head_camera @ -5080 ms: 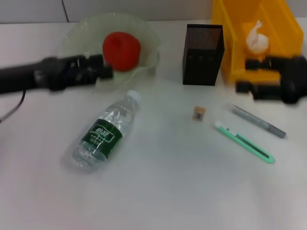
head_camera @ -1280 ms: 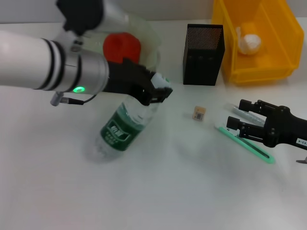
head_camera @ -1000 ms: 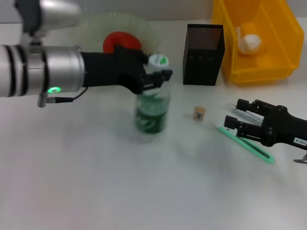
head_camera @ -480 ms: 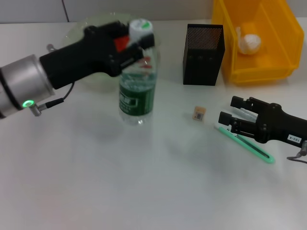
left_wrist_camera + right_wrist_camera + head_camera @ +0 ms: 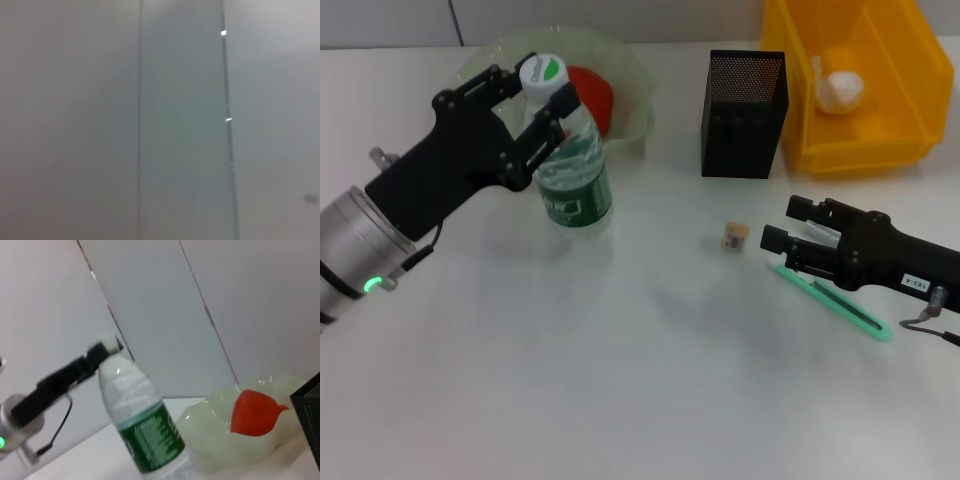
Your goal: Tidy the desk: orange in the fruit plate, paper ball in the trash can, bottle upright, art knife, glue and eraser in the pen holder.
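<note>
My left gripper (image 5: 527, 105) is clamped round the neck of the bottle (image 5: 570, 165), standing it just in front of the fruit plate (image 5: 632, 95), and it looks upright, so letting go now should not tip it over.

Left arm (image 5: 350, 260): silver-grey cylindrical segment with 1 lit green indicator, a small metal stud and a thin black cable; forward section matte black. Left gripper (image 5: 525, 92): black, 2 slim fingers.

Right gripper (image 5: 790, 225): black, blocky, 2 prongs. Right arm (image 5: 910, 280): black housing bearing 1 small white label with dark print; grey cable at wrist.
</note>
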Tool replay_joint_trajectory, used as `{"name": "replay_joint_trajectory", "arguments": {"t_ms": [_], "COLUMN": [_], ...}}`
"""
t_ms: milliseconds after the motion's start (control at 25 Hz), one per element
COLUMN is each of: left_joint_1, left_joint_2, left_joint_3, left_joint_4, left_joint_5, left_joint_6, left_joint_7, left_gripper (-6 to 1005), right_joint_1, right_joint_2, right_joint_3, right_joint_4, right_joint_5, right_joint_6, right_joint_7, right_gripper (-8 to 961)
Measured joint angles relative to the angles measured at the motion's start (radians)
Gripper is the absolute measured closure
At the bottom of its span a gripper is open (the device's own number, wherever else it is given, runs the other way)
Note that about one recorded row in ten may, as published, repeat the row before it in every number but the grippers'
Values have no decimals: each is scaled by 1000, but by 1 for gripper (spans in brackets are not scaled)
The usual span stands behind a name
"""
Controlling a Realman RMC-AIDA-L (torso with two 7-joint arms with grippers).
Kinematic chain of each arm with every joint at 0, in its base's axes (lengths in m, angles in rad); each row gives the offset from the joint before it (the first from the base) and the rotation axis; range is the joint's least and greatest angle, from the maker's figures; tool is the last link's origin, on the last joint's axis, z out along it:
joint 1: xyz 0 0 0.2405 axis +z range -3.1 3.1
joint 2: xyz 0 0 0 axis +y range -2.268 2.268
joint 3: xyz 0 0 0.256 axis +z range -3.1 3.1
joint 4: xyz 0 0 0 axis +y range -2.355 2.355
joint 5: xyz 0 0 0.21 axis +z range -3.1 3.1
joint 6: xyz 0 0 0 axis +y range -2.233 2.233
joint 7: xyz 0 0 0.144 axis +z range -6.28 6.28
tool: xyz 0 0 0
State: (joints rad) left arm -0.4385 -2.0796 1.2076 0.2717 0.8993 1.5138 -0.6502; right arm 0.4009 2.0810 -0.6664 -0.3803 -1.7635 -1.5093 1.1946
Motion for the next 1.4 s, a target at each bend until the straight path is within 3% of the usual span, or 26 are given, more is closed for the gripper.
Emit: {"name": "replay_joint_trajectory", "arguments": {"t_ms": [120, 440, 960, 1240, 1360, 1400], "left_joint_1": [-18, -23, -17, 5, 20, 75], "left_joint_2": [0, 0, 0, 0, 2, 25], "left_joint_3": [10, 11, 6, -5, -8, 8], "left_joint_4": [-76, -150, -199, -204, -192, -104], "left_joint_5": [-34, -36, -38, -38, -38, -11], "left_joint_6": [4, -9, 2, 130, 182, 277], "left_joint_7": [54, 141, 193, 178, 160, 50], "left_gripper": [556, 513, 434, 391, 296, 264], "right_joint_1": [12, 18, 21, 19, 16, 14], "right_joint_2": [2, 2, 3, 0, -5, -7], "right_joint_3": [16, 22, 27, 27, 27, 27], "right_joint_4": [25, 68, 90, 80, 34, -4], "right_joint_5": [4, 65, 77, 80, 81, 81], "right_joint_6": [11, 33, 38, 10, -27, -49], "right_joint_7": [-11, -35, -47, -48, -8, 24], "right_gripper": [191, 190, 190, 191, 191, 192]}}
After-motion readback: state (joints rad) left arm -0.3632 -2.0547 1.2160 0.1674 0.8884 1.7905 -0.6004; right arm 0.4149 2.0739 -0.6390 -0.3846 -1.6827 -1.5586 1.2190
